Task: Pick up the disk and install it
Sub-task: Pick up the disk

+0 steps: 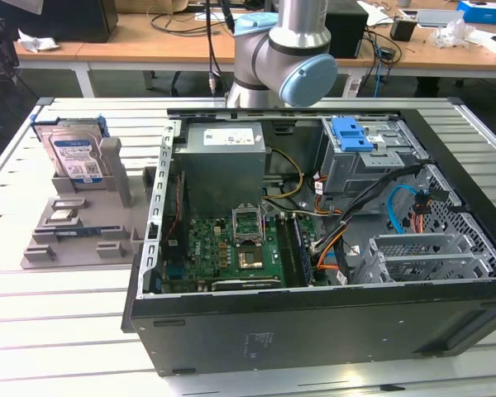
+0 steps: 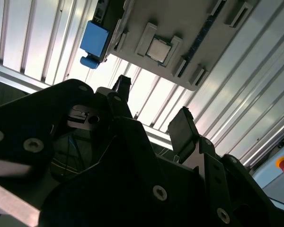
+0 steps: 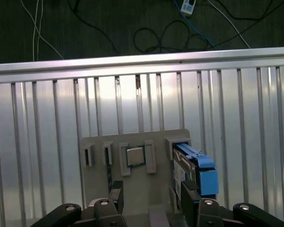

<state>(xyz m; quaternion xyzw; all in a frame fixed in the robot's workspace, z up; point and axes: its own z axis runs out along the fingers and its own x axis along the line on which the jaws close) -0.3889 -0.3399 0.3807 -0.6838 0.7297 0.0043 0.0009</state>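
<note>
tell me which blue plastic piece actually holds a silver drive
The disk standing in the grey holder at the exterior view's left, outside the computer case. The blue bracket inside the case shows no silver drive.

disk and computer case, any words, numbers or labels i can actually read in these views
Nothing can be quoted.
disk: blue-and-white label with a barcode, print too small to read.
power supply: white label along its top edge, print too small to read.
computer case: faint marks on the near side wall, unreadable.
</note>
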